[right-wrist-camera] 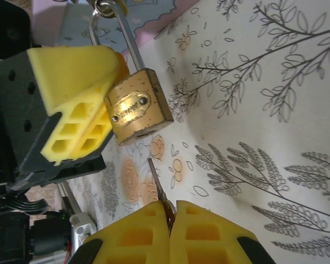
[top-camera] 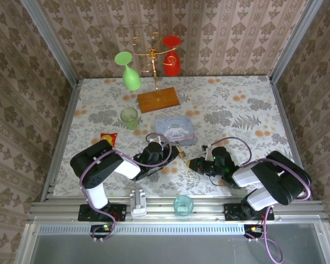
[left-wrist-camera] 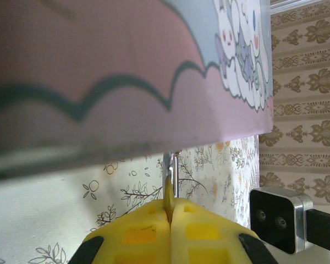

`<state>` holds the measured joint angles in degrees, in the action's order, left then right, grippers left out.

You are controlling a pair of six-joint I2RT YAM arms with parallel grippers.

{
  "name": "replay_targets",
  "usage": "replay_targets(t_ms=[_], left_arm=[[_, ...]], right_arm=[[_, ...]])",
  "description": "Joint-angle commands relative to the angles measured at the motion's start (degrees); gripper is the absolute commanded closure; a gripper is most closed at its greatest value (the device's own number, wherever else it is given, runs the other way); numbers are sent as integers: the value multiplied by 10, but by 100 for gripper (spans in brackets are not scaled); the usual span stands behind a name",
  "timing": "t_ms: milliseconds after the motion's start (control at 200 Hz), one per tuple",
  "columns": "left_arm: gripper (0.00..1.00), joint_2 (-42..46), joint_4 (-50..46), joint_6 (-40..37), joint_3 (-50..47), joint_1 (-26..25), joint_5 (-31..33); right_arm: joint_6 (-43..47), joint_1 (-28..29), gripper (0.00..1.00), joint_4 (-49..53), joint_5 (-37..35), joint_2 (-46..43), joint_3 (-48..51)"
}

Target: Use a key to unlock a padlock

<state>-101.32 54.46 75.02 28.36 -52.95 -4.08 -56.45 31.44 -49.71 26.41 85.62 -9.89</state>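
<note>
The brass padlock (right-wrist-camera: 137,107) hangs above the floral cloth, its thin silvery shackle (right-wrist-camera: 129,38) pointing away and its keyhole end toward me. My left gripper (left-wrist-camera: 170,212) is shut on the padlock's shackle; its yellow fingers (right-wrist-camera: 71,104) clamp the padlock's left side in the right wrist view. The small dark key (right-wrist-camera: 157,181) sticks out of my right gripper (right-wrist-camera: 170,220), which is shut on its head. The key's tip points at the padlock's lower face, a short gap below it. From above, the left gripper (top-camera: 173,149) and the right gripper (top-camera: 193,163) nearly meet at table centre.
A pale blue tin (top-camera: 175,131) lies just behind the left gripper. Farther back stand a green cup (top-camera: 129,117) and a glass rack on a wooden base (top-camera: 158,99). A gold-and-red packet (top-camera: 109,137) lies at left, and a teal cup (top-camera: 183,204) sits on the near rail.
</note>
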Motion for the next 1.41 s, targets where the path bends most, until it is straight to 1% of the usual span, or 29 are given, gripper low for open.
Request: replay_targets(t_ms=[0,160,395,465,715,905,1110,1225,1400], left_arm=[[100,-1,32,2,-3,-3,13],[100,-4,41,7,-8,-3,15],[100,-3,39,5,-6,-3,13],[100,-5,43,8,-9,-4,15],[100,1,30,1,0,-12,22],[100,-4,37,1,0,-11,24],[100,-11,47,8,-6,-11,23],[100,-13,50,9,-3,-12,20],[100,-15,62,15,-8,-10,22]], right_arm=[[-27,-9,100,-62,21,22,3],[-50,-22,100,-117,40,70,5],[-100,-28,100,-253,59,177,0],[-101,-29,100,-254,67,190,-5],[-94,-33,100,-235,74,162,20],[-96,-34,100,-253,90,177,15],[-94,-48,100,-238,92,124,23],[-93,-64,100,-239,110,137,21],[-100,-66,100,-249,117,154,8]])
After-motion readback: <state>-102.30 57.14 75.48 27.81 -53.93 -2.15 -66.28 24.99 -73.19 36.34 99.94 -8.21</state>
